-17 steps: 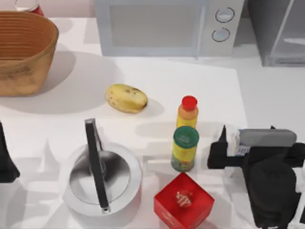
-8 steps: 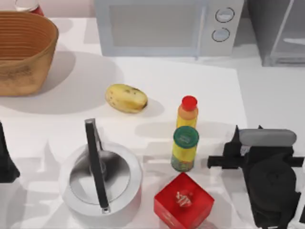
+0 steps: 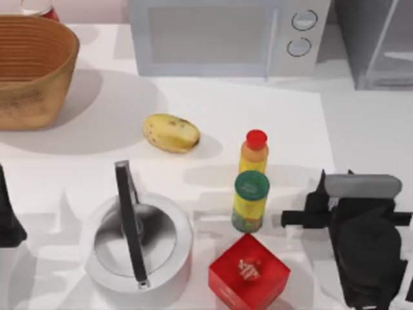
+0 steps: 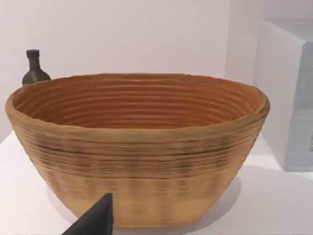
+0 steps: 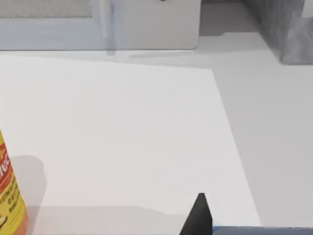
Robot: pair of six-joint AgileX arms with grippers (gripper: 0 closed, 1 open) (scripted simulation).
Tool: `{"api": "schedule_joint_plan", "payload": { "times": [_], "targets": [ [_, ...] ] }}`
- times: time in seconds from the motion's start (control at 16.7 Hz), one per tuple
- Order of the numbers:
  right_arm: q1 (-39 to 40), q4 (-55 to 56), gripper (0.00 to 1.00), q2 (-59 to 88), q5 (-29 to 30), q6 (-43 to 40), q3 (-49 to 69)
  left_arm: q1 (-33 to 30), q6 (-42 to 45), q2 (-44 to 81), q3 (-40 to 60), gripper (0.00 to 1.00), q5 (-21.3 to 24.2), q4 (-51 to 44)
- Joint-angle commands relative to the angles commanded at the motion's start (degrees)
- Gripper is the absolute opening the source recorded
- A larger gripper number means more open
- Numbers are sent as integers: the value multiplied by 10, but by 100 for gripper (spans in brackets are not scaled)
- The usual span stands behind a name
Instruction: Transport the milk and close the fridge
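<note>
My right gripper (image 3: 335, 194) hangs low over the right side of the table and covers the milk in the top view. In the right wrist view a thin strip of the milk's blue top (image 5: 264, 230) shows right against one black fingertip (image 5: 198, 215), so the gripper is shut on the carton. The grey fridge (image 3: 377, 48) stands at the far right corner, its pale door panel set at an angle; its grey wall (image 5: 281, 27) also appears in the right wrist view. My left gripper (image 3: 8, 223) is parked, open, at the left edge, facing the basket.
Just left of the right gripper stand a yellow red-capped bottle (image 3: 255, 152) and a green-lidded can (image 3: 250, 201), with a red cube box (image 3: 248, 272) in front. A silver pot (image 3: 139, 242), a potato (image 3: 170, 132), a wicker basket (image 3: 32, 71) and a white microwave (image 3: 222, 35) fill the rest.
My right gripper has stayed over the milk and its fingers have drawn together on it, so the carton no longer shows from above. Over the last half second it hardly moved.
</note>
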Motion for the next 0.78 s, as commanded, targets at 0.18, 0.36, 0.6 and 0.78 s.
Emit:
{"api": "schedule_joint_plan", "payload": {
  "times": [0.18, 0.36, 0.6, 0.78],
  "targets": [
    [0, 0, 0, 0, 0, 0, 0, 0, 0, 0, 0, 100, 0, 0],
    [-1, -1, 0, -2, 1, 1, -1, 0, 0, 0, 0, 100, 0, 0],
    [-14, -21, 0, -35, 5, 18, -9, 0, 0, 0, 0, 100, 0, 0],
    [-16, -50, 0, -84, 7, 21, -8, 0, 0, 0, 0, 100, 0, 0]
  ]
}}
